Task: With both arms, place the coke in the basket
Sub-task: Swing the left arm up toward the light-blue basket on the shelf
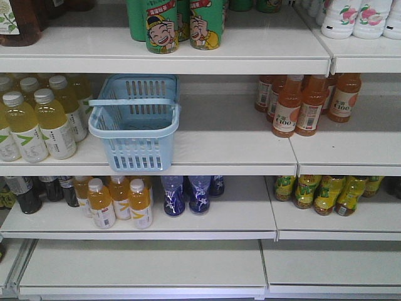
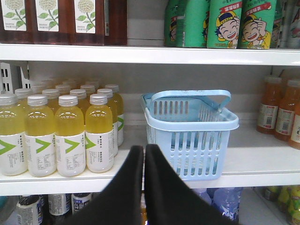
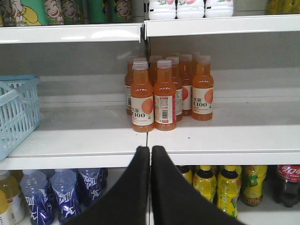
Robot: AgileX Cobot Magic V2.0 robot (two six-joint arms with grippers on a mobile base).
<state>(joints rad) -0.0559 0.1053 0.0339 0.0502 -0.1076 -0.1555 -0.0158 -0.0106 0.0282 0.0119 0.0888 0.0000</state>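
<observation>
The light blue slotted basket point(image 1: 134, 145) stands on the middle shelf, its handle folded across the top. It holds nothing that I can see. In the left wrist view the basket point(image 2: 197, 140) sits just right of and behind my left gripper point(image 2: 144, 147), whose black fingers are shut with nothing between them. My right gripper point(image 3: 150, 149) is shut too and holds nothing. It hangs in front of the middle shelf edge, with the basket point(image 3: 16, 112) far to its left. The coke is on the lower shelf, at the right edge of the right wrist view. Neither gripper shows in the front view.
Yellow drink bottles point(image 1: 37, 122) crowd the shelf left of the basket, and orange C100 bottles point(image 1: 307, 103) stand to its right. Green cartoon cans point(image 1: 182, 25) sit on the shelf above. Below are blue bottles point(image 1: 188, 194), yellow-green bottles point(image 3: 220, 187) and a dark red-labelled cola bottle point(image 3: 287, 183).
</observation>
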